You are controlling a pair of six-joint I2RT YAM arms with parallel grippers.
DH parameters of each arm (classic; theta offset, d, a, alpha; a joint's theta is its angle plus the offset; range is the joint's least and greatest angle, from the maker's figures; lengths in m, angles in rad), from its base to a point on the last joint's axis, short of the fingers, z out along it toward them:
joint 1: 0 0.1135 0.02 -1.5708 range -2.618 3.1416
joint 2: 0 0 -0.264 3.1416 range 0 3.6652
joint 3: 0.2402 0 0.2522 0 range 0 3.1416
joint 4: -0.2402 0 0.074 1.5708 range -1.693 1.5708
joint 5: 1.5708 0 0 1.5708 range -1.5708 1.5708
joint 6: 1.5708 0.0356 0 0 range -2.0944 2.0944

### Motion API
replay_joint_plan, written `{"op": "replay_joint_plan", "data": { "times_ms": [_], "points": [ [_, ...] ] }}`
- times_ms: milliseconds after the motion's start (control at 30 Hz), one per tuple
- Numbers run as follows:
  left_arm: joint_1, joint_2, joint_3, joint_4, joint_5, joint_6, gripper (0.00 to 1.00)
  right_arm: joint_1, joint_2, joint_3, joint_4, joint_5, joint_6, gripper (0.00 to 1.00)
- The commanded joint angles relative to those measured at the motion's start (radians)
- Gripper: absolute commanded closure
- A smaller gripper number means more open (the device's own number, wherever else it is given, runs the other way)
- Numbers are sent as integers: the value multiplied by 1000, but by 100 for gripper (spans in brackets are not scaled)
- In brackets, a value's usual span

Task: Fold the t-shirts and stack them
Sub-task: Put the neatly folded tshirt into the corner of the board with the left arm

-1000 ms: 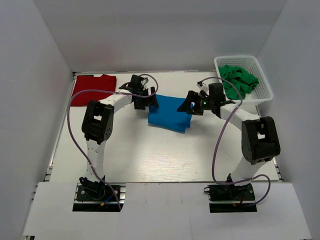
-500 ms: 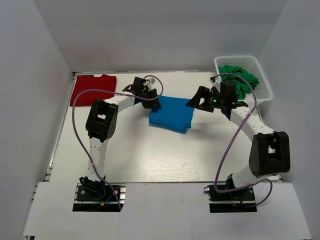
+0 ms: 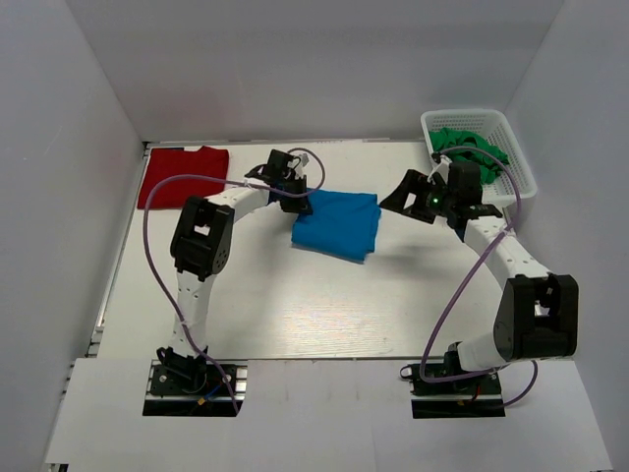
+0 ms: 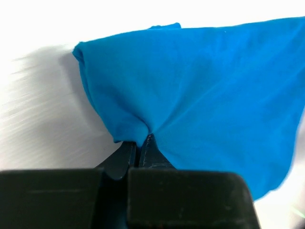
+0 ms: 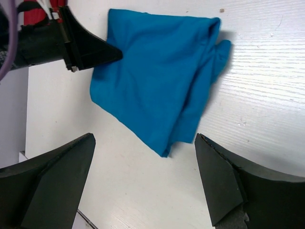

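Observation:
A folded bright blue t-shirt (image 3: 337,224) lies mid-table, a little toward the back. My left gripper (image 3: 300,204) is at its left edge, shut on a pinch of the blue cloth; the left wrist view shows the fingertips (image 4: 143,140) meeting where the blue t-shirt (image 4: 205,86) puckers. My right gripper (image 3: 395,197) hovers open to the right of the shirt, apart from it. From the right wrist, the blue t-shirt (image 5: 152,81) sits between and beyond my wide-spread right gripper (image 5: 144,138), with the left gripper (image 5: 81,45) at its far edge. A dark red t-shirt (image 3: 183,175) lies flat at the back left.
A white basket (image 3: 521,187) holding green cloth (image 3: 472,152) stands at the back right corner, just behind my right arm. White walls enclose the table on the left, back and right. Purple cables loop from both arms.
My left gripper has shut on the blue t-shirt's left edge. My right gripper has drawn back to the right, off the shirt and nearer the basket.

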Motion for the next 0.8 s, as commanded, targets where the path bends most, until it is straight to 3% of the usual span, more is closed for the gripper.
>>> {"op": "replay_joint_plan", "data": {
  "times_ms": [0,267,500,767],
  "points": [
    [24,-168,4,-65,-225,100,100,-13,-35,-17,-2,9,-18,9],
    [58,-361,-5,-26,-553,334,100,-36,-64,-19,-20,11,-22,9],
    [157,-422,21,-52,-595,456,100,-46,-101,4,-52,44,-33,9],
    [318,-444,30,27,-626,568,100,-54,-182,52,-126,129,-67,9]
  ]
}}
